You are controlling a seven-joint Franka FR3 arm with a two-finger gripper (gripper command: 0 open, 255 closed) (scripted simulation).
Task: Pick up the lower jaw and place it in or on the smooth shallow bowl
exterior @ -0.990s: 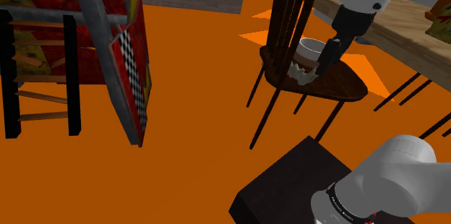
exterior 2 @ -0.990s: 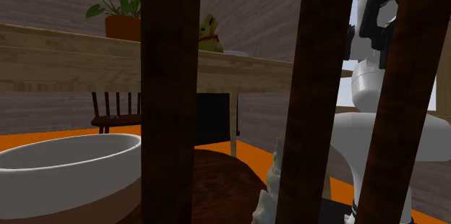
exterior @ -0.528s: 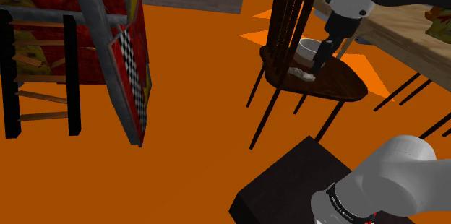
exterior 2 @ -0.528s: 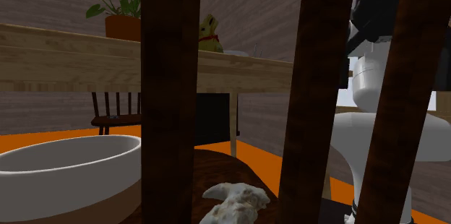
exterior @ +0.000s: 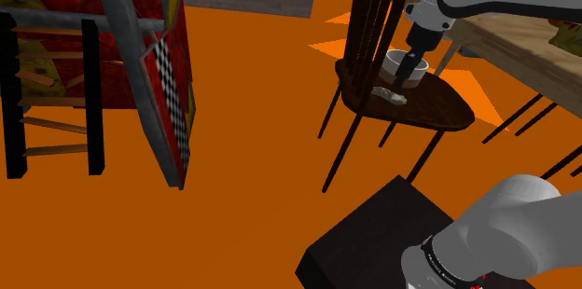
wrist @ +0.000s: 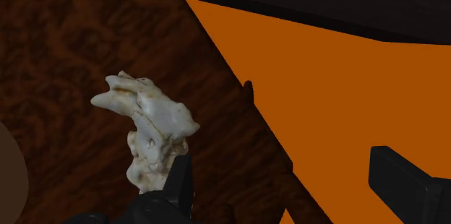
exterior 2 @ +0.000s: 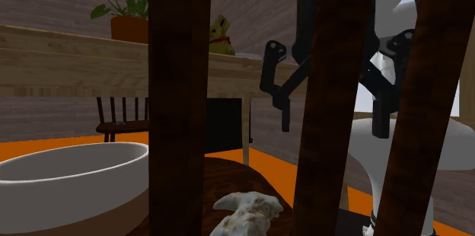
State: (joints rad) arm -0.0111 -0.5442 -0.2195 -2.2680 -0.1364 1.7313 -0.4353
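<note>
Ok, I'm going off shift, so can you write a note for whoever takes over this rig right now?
End effector: open, holding nothing, hanging above the chair seat.
Jaw bone: lying on the dark wooden seat, off to one side of the end effector and not within its grasp.
Bowl: on the same seat, next to the bone.
Done: nothing so far; the bone is not in the bowl.
Left: centre over the bone, come down, close on it, lift it and set it in the bowl.
</note>
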